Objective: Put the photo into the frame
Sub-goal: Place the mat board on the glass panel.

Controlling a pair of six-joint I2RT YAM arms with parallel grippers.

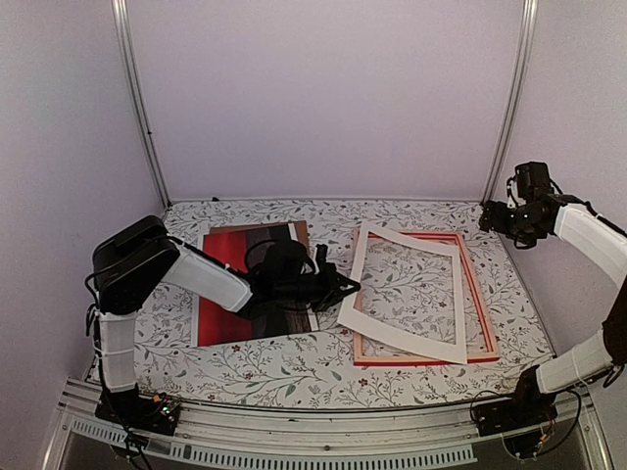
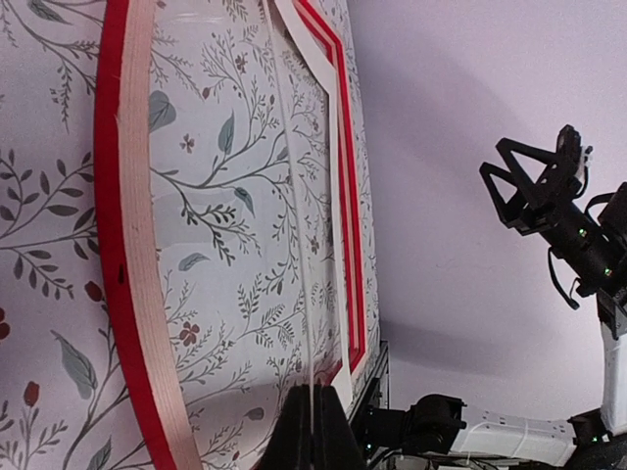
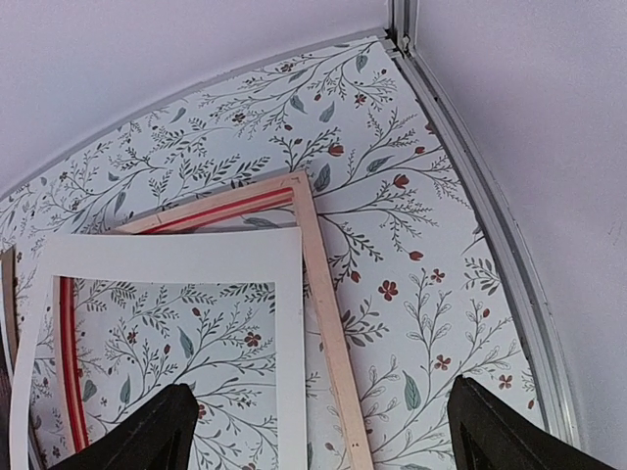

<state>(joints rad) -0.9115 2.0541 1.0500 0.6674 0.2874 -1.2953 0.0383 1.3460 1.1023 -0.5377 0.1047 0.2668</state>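
Floral-patterned cloth (image 1: pixel 294 367) covered the table, enclosed by pale lilac walls. The photo (image 1: pixel 220 294) lay flat on the left half of the cloth, red portion nearest the left edge, partly hidden beneath the left arm. The frame (image 1: pixel 478 299) lay flat on the right half, pale wood side upward with its red face showing along the rails, just beside the photo but apart from it. A white mat (image 1: pixel 402 341) was held askew over the frame, its left corner overhanging the cloth. The left gripper (image 1: pixel 348 285) sat low at the mat's left edge, its fingers (image 2: pixel 294 436) pressed together with the mat pinched between them. The right gripper (image 1: pixel 493 217) hung high above the frame's far right corner, fingers (image 3: pixel 147 431) spread wide, holding nothing.
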